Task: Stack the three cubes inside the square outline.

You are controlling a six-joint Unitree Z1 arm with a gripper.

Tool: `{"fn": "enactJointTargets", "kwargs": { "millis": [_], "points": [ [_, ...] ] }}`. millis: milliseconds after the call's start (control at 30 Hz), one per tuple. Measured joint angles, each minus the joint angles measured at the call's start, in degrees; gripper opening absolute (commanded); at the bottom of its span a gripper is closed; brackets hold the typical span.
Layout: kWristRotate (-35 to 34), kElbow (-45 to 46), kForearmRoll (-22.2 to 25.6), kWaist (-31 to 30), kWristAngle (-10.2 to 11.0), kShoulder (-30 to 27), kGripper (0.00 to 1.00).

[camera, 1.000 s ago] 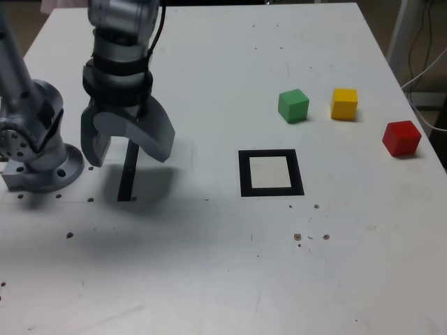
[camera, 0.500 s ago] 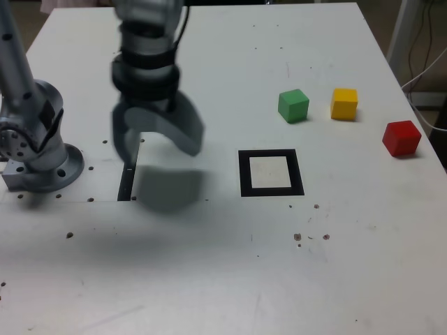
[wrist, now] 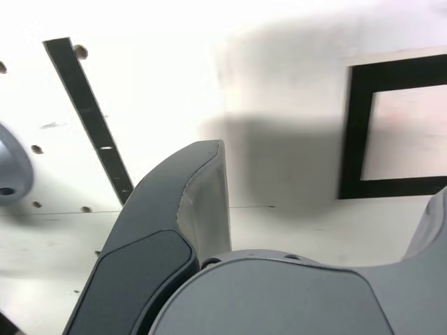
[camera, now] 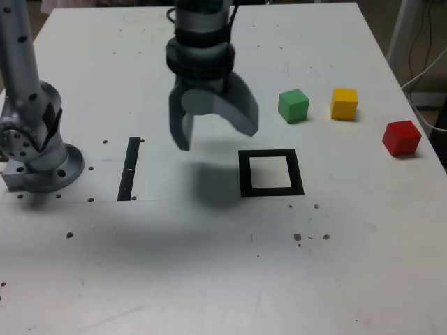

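Hovering over the counter [camera: 167, 265] with tool [camera: 217, 139] spread apart.
In the exterior view, showing green cube [camera: 293, 106], yellow cube [camera: 343, 104] and red cube [camera: 401, 138] above and right of the square outline [camera: 246, 174].

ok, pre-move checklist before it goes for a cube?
1. Fingers open: ok
2. Nothing between the fingers: ok
3. Square outline unobstructed: ok
4. Green cube and yellow cube apart, gap visible: ok
5. Red cube on the table, near its edge at the exterior view's right: ok
6. Fingers lined up over a cube: not ok, they hang short of all three
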Motion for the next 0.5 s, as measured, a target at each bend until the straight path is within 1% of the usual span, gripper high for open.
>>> {"fn": "enactJointTargets", "kwargs": {
  "millis": [200, 500],
  "points": [
    [0.6, -6.9, 1.8, 0.8, 0.1, 3.5, 1.0],
    [1.8, -18.1, 6.1, 1.5, 0.5, 10.0, 1.0]
  ]
}}
